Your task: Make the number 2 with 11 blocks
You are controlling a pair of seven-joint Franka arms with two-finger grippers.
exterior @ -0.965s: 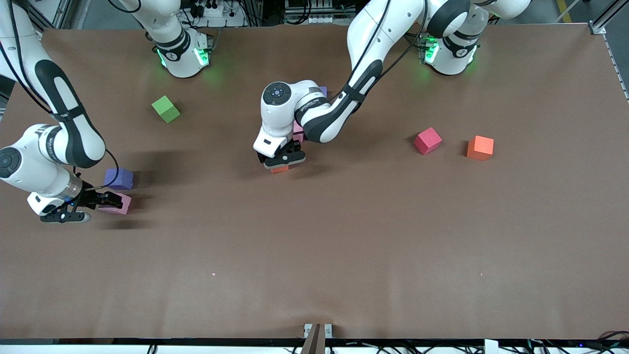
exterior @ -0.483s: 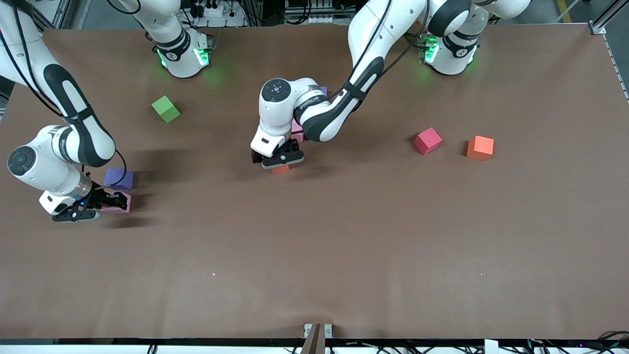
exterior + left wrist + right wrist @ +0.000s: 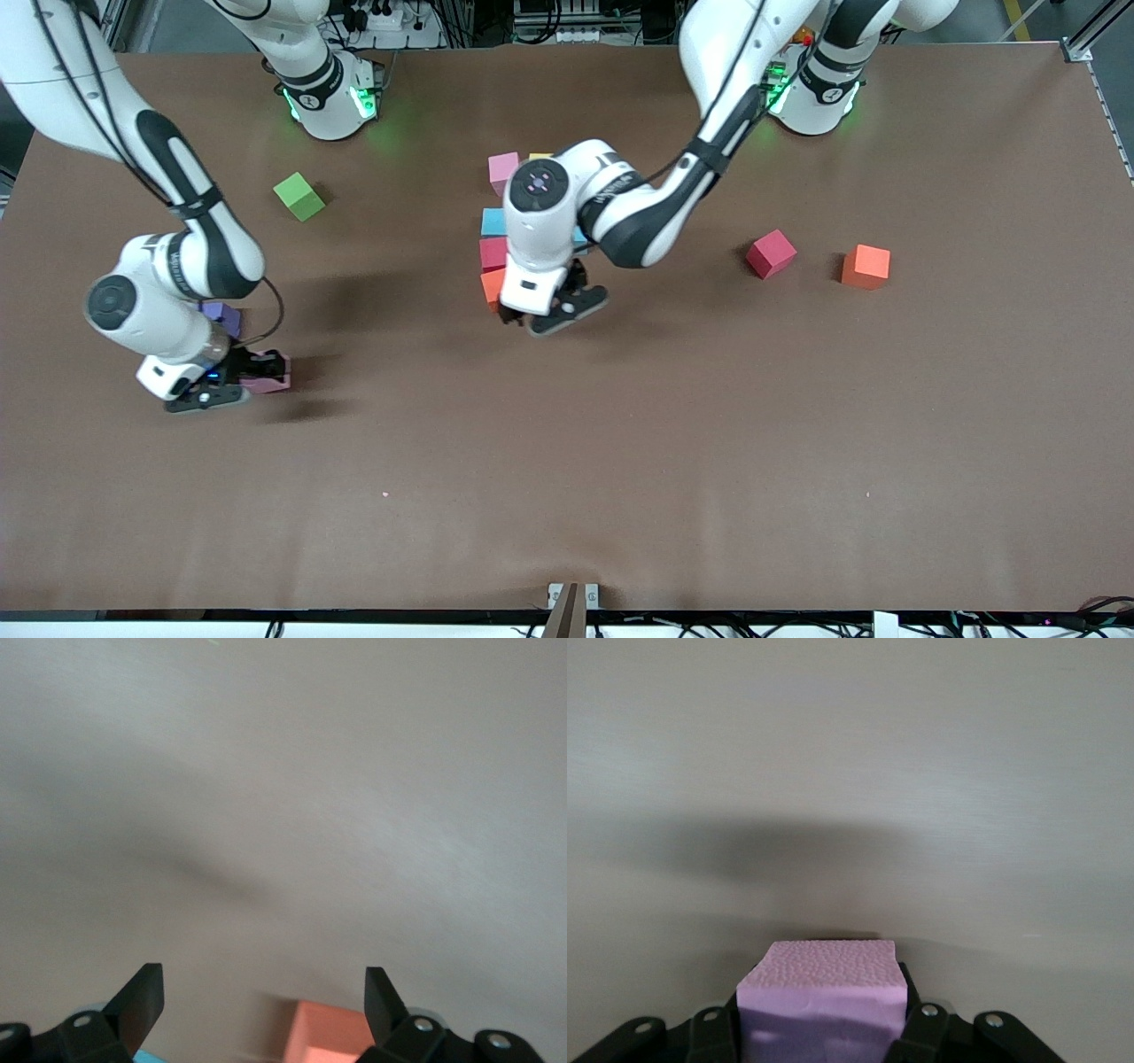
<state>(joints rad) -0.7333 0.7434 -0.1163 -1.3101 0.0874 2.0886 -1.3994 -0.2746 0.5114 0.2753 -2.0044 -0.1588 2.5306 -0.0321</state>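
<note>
1. Brown matte bench [image 3: 709, 425] fills nearly the whole front view; I see no writing on it.
2. My left arm comes in from the upper right of the frame and bends down to the centre. Its left tool [image 3: 551, 312] hangs just below the centre cluster, jaws spread wide with nothing between them; the left wrist view shows bare bench between the fingers and an orange block [image 3: 493, 287] at the lower edge. I judge that block was set at the cluster's lower end on purpose, as a row of the number 2 [image 3: 509, 230].
3. My right arm comes from the upper left and reaches to the left-centre of the frame. Its right tool [image 3: 239, 377] is clamped on a pink block [image 3: 268, 374], which fills the gap between the fingers in the right wrist view. I judge it is gripped by opposite flat faces so it can go squarely into the digit.
4. Only part of the digit shows at upper centre: pink [image 3: 503, 168] on top, light blue [image 3: 493, 221], red [image 3: 493, 253], then orange; the rest is hidden by the left arm.
5. Loose pieces: a purple block [image 3: 221, 315] tucked under the right arm, a red block [image 3: 771, 253] and another orange one [image 3: 866, 266] at centre right, and a green cube [image 3: 299, 196] at upper left.
6. Small lettering runs along each forearm; I cannot read it.
</note>
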